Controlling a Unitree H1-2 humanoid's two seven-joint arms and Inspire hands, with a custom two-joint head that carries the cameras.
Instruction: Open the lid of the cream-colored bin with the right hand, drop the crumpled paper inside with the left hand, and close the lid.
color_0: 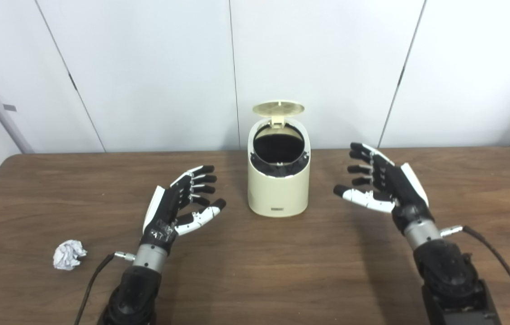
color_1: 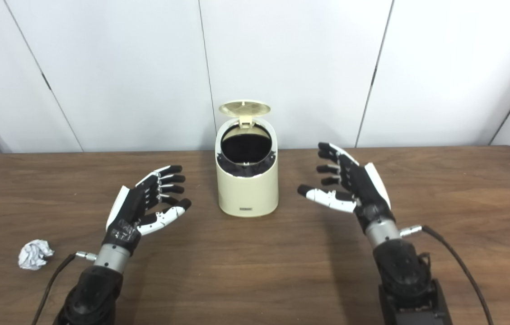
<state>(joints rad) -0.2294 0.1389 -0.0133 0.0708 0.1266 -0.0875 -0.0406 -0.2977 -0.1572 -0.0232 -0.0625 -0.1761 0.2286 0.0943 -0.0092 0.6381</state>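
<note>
Hovering over the desk (color_0: 255, 271), my left hand (color_0: 178, 205) and right hand (color_0: 383, 183) both have fingers spread, holding nothing. Between them stands the cream-colored bin (color_0: 278, 189), its lid (color_0: 278, 108) tipped up. The crumpled paper (color_0: 69, 255) lies well apart, down and outward of my left fingers (color_0: 200, 178), beside that wrist

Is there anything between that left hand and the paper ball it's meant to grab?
Nothing visible. The paper lies alone on bare table, left of the open left hand.
</note>
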